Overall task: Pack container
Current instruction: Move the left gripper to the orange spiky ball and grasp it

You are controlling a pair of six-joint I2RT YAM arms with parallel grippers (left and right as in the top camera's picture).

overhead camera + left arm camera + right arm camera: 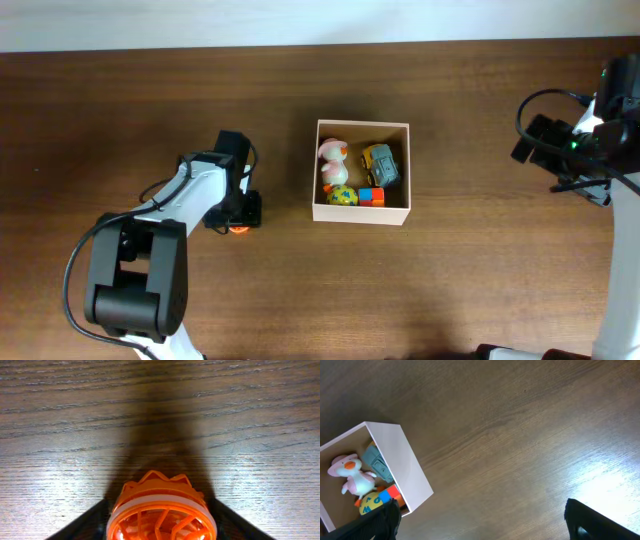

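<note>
**left gripper [240,222] closing on orange toy [238,229]; container [361,214] mid-table**

Overhead:
- The container sat centre frame, slightly right, with its top open.
- Four toys were inside:
  - pink-and-white duck [333,160], upper left
  - grey-yellow toy car [380,163], upper right
  - yellow spotted egg [342,196], lower left
  - orange-blue block [371,196], just right of the egg
- The left gripper was left of the container and apart from it, down at the table [120,100], with the orange toy at its tip.
- The right gripper [528,140] was at the far right edge, well apart from the container. Its jaws could not be read from this view.

Left wrist:
- The orange toy filled the bottom centre of the frame. It was round and ribbed with a white band, and it rested on the wood.
- Dark fingers [87,525] flanked it left and right, with the jaws closing in on both of its sides.

Right wrist:
- Dark fingers [600,522] showed in the two bottom corners. The jaws were wide, with only wood grain between them.
- The container was at lower left, partly cut off by the frame edge, with a white outer wall facing the camera.
- The duck, car, egg and block were all visible on its brown floor.
</note>
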